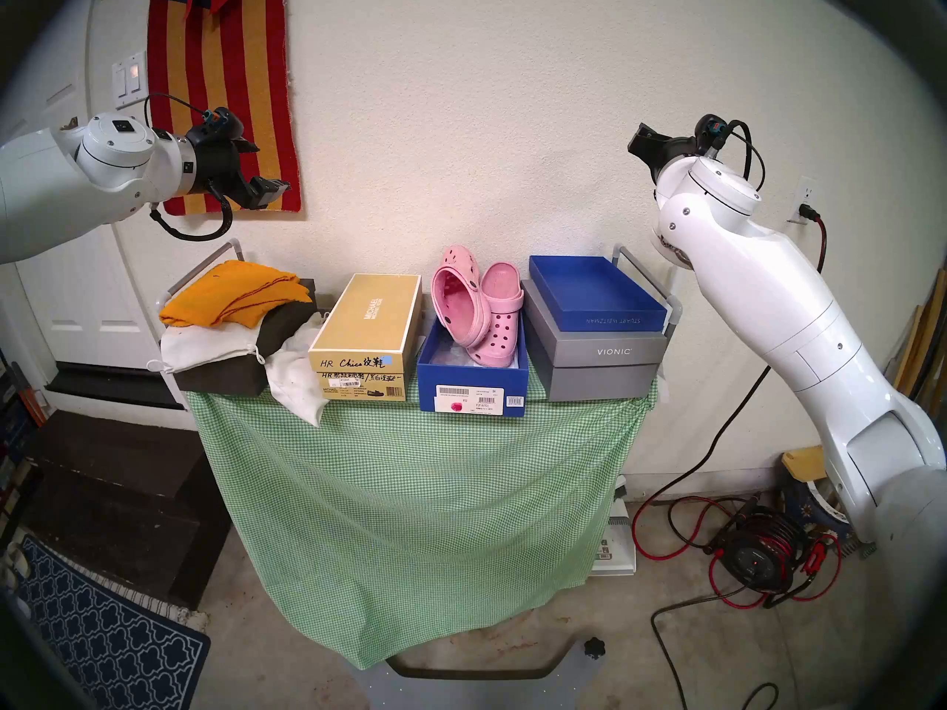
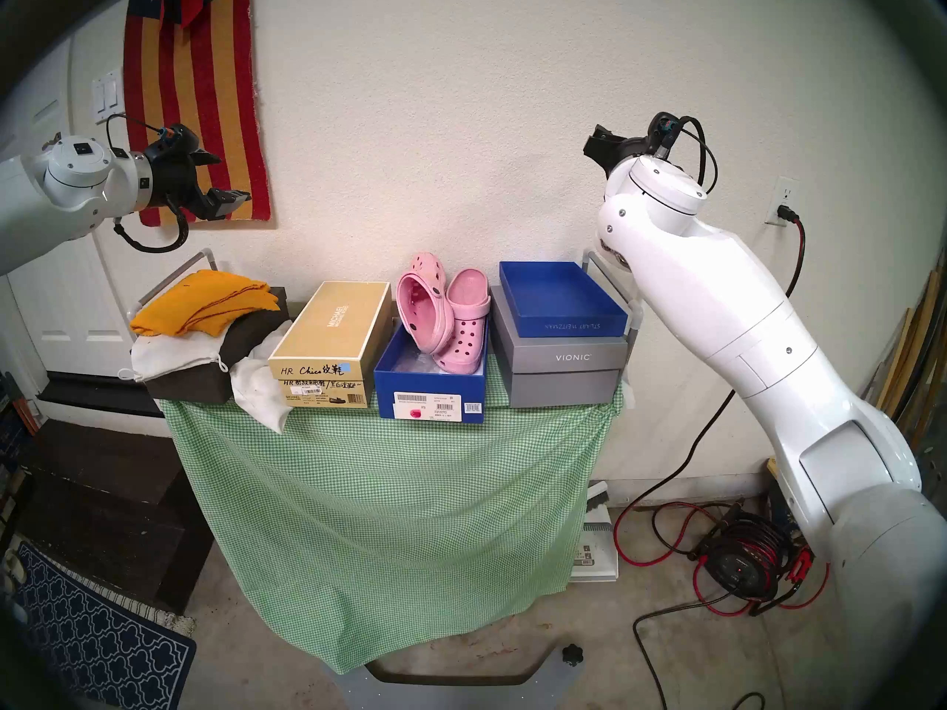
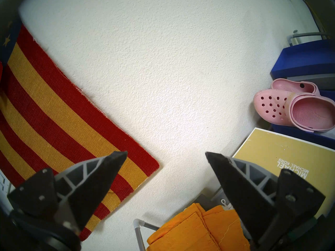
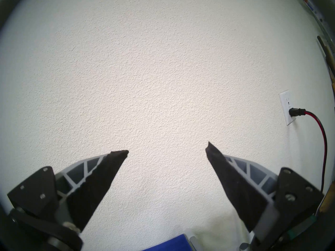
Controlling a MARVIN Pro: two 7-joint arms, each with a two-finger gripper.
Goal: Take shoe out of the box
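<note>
The deep blue shoebox [image 1: 471, 389] stands open at the table's middle, its barcode label facing me. Two pink clogs stand on end in it, leaning on its far wall: the left clog [image 1: 458, 304] with its opening towards me, the right clog [image 1: 499, 330] toe down. Both also show in the left wrist view [image 3: 297, 109]. My left gripper [image 1: 264, 168] is open and empty, raised high to the left of the table, near the wall [image 3: 165, 154]. My right gripper [image 1: 643, 143] is open and empty, raised high to the right, facing bare wall [image 4: 166, 151].
A gold Michael Kors box [image 1: 369, 335] sits left of the blue box. A grey Vionic box [image 1: 599, 358] sits to its right with a shallow blue lid-tray [image 1: 594, 294] on top. Orange cloth [image 1: 235, 294] and white bags lie on dark boxes at far left. A green checked cloth [image 1: 410, 463] drapes the table.
</note>
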